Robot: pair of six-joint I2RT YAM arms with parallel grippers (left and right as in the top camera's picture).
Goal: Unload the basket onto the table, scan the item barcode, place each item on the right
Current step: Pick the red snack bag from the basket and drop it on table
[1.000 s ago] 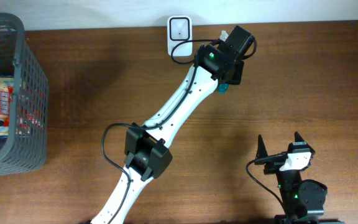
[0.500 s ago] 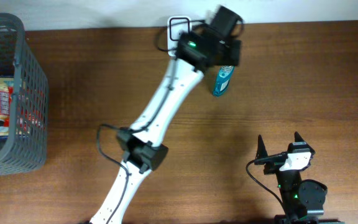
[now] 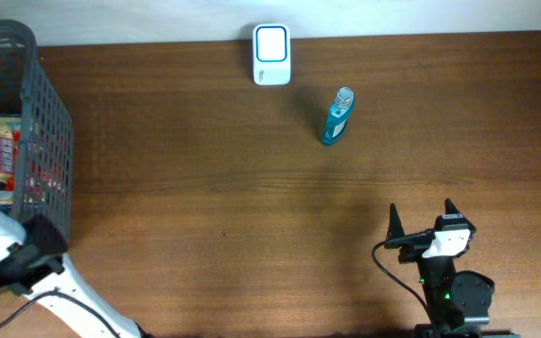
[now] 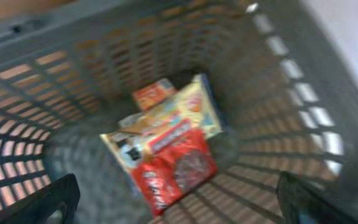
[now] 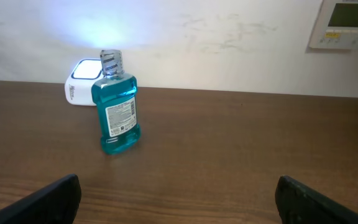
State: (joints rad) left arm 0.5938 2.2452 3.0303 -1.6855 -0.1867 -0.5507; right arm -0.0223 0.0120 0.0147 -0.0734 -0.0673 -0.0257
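Noted clear blue plastic bottle [image 5: 118, 102], ribbed silver cap, upright on glossy wood-grain worktop [image 3: 205, 188], well ahead of right gripper [image 5: 179, 199], left of centre. Fingers spread wide, empty. Rounded white scanner [image 3: 271, 42] just behind bottle, against pale wall [image 5: 197, 37]. Left gripper [image 4: 179, 205] spread wide, empty, above grey lattice basket [image 4: 104, 62] of crinkly snack packets [image 4: 166, 149].

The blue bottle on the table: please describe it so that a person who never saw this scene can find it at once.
On the wooden table, find the white scanner box at the far edge. Just right of it in the overhead view stands a small bottle. It alone is filled with blue liquid, with a silvery cap and a white label.
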